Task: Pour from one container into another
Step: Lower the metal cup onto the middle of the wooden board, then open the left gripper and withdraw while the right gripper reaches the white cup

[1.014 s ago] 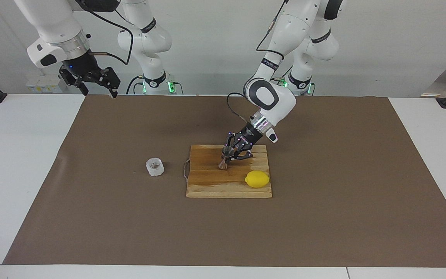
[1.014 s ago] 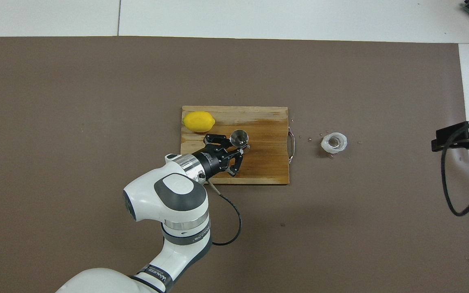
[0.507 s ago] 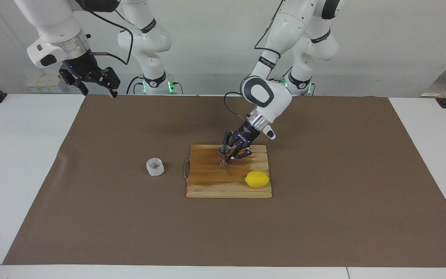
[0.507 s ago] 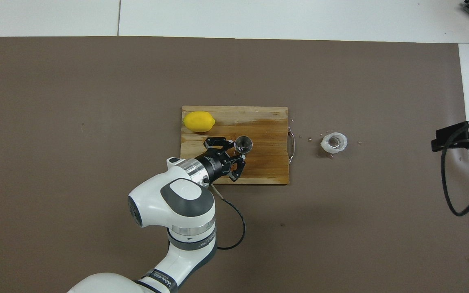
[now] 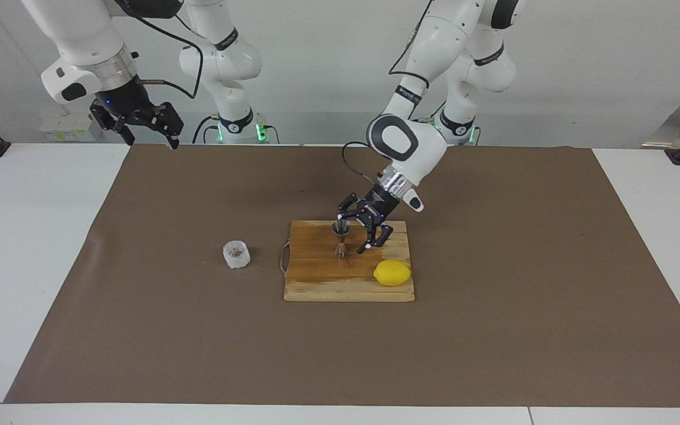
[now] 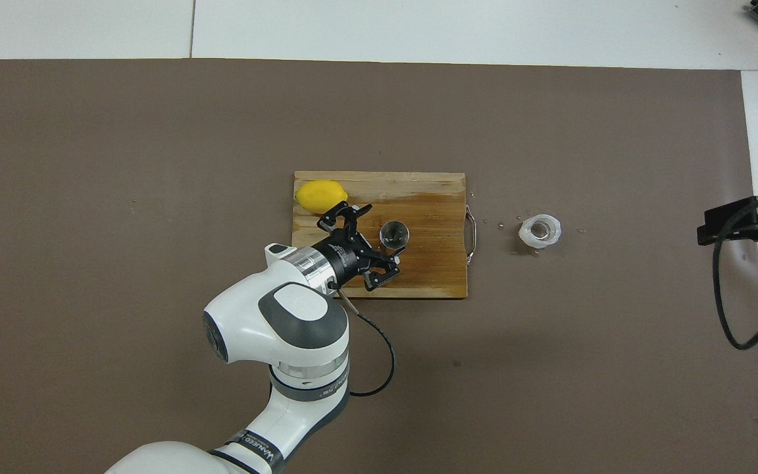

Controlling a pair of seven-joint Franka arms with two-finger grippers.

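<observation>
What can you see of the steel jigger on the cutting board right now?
The jigger is a small shiny steel hourglass, two cones joined at a narrow waist. It stands upright on the wooden cutting board, open mouth up, nearer to the robots than the lemon. What it holds cannot be made out. The left hand is open beside it, its fingers apart on either side of the jigger's upper cone; nothing grips it.

One cup (image 5: 236, 254), one jigger (image 5: 340, 238), one lemon (image 5: 392, 273)

"WANEED" on left arm (image 6: 257, 447)
</observation>
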